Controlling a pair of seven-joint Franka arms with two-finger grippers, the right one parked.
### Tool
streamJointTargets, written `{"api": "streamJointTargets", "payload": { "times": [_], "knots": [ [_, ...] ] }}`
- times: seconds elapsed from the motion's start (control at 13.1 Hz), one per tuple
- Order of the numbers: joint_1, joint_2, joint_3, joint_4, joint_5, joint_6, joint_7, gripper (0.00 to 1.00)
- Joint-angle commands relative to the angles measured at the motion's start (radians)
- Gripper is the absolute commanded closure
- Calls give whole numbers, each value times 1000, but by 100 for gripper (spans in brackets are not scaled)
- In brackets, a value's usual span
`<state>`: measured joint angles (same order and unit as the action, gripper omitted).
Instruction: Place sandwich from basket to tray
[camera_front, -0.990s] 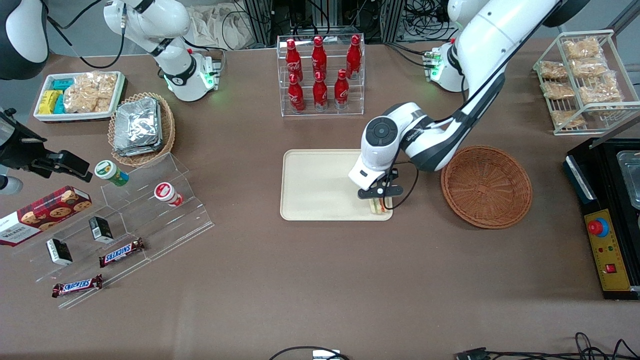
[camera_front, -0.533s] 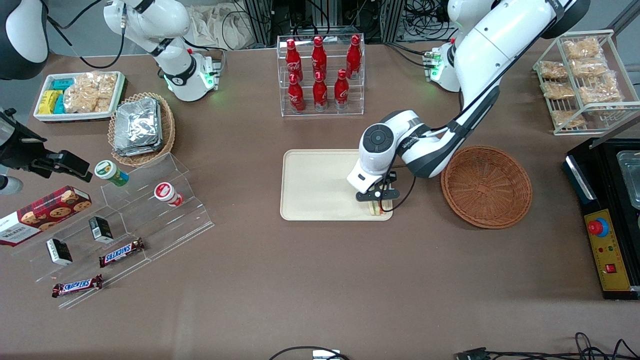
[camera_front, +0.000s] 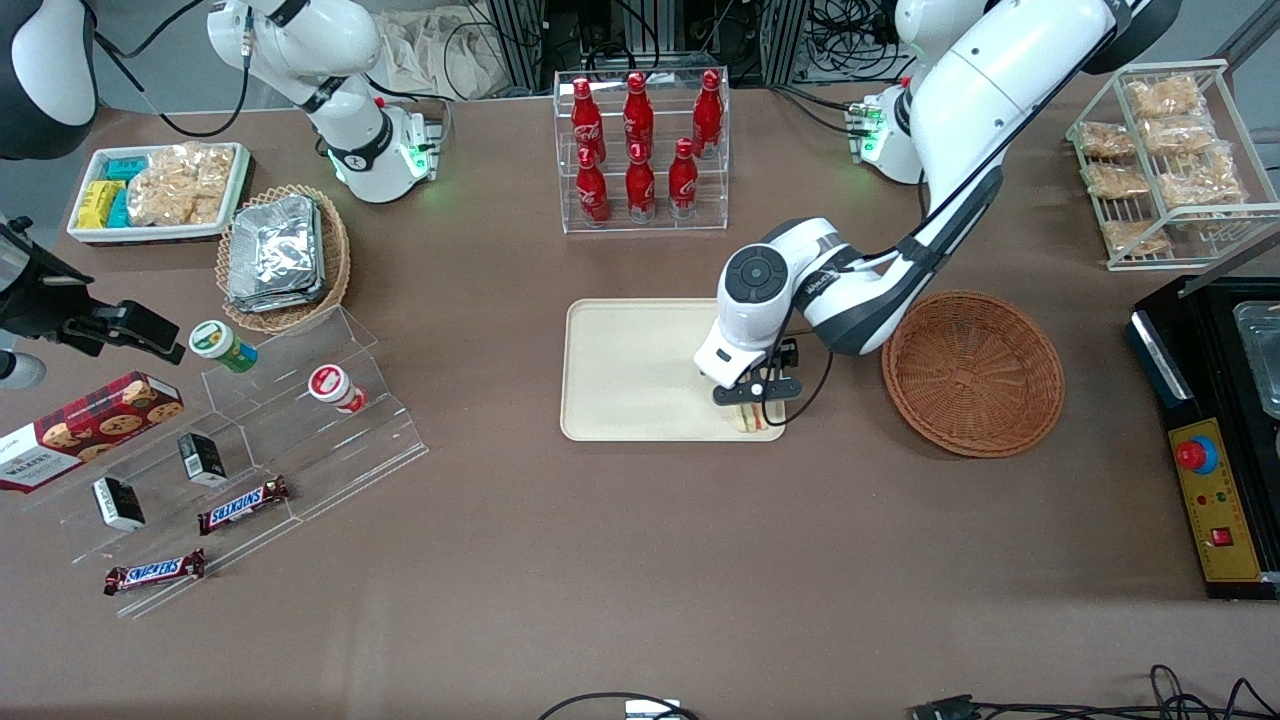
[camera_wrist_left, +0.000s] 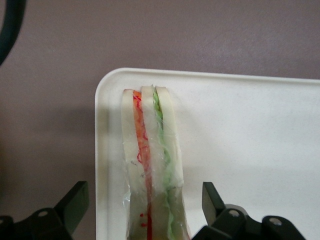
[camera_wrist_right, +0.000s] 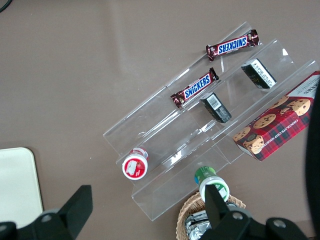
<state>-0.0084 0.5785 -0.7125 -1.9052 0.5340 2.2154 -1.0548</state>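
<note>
1. The step in hand looks like the release: the sandwich (camera_wrist_left: 150, 170) stands on edge on the tray (camera_front: 630, 370), in the tray corner nearest the front camera and toward the basket (camera_front: 972, 372), close along the rim.

2. The gripper (camera_front: 756, 398) hangs just above the sandwich. In the left wrist view its fingers (camera_wrist_left: 214, 200) stand apart, one on each side of the wedge, with clear gaps between them and the bread, so nothing is clamped.

3. The basket sits on the brown surface (camera_front: 640, 560) just beside the tray, toward the working arm's end, and no sandwich shows in it. Judged from this, the carry is done and only the retreat is left.

4. The next move calls for a straight lift, so that neither finger brushes the upright wedge. It stands on a narrow edge near the rim and would probably tip at a light sideways touch.

5. Against the frame one second ago, the wrist has kept its height and drawn a little toward the front camera, and about as much of the sandwich shows below the gripper. From half a second ago the change is very small. The tray and basket have not shifted.
</note>
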Motion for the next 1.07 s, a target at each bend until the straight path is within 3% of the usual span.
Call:
{"api": "streamJointTargets", "payload": {
  "times": [0.0, 0.23, 0.38, 0.53, 0.61, 0.84, 0.99],
  "knots": [
    [7, -84, -19, 12, 11, -71, -16, 0],
    [16, -146, -39, 116, -9, -259, 57, 0],
    [28, -216, -18, 222, -150, -373, 206, 0],
    [13, -310, 126, 267, -224, -446, 385, 0],
    [13, -368, 204, 264, -299, -450, 489, 0],
    [-80, -491, 550, 235, -478, -453, 752, 0],
    [-178, -558, 747, 186, -508, -445, 840, 0]
  ]
}}
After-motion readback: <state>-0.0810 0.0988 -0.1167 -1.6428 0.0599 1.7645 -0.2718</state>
